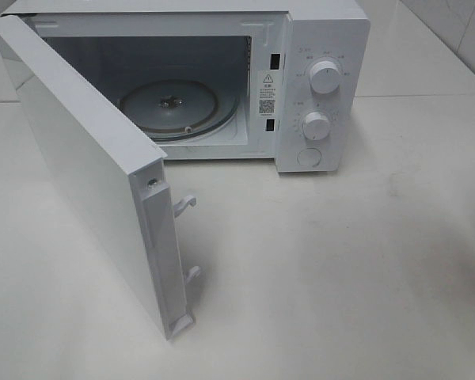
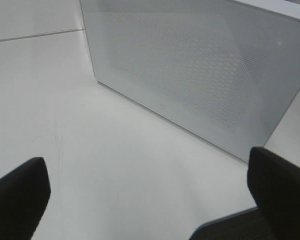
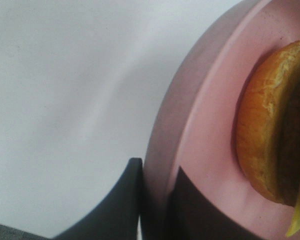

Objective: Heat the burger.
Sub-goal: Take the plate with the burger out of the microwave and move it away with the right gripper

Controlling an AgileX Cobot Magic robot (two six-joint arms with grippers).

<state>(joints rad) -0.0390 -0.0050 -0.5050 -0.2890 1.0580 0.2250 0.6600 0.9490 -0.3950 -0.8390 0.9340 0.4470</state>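
Burger (image 3: pixel 270 130) sits on a pink plate (image 3: pixel 205 150), and the right gripper (image 3: pixel 157 200) is clamped on that plate's rim, one finger on each side of the edge. On the white counter (image 1: pixel 340 277) a white microwave (image 1: pixel 324 87) stands with its door (image 1: pixel 87 174) swung wide open and the glass turntable (image 1: pixel 170 107) bare inside. The left gripper (image 2: pixel 150 195) hangs spread wide, holding nothing, near the outer face of the door

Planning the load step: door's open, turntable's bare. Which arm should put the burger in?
Right. Its gripper is shut on the rim of the pink plate carrying the burger. The left gripper is open and empty, facing the microwave door.
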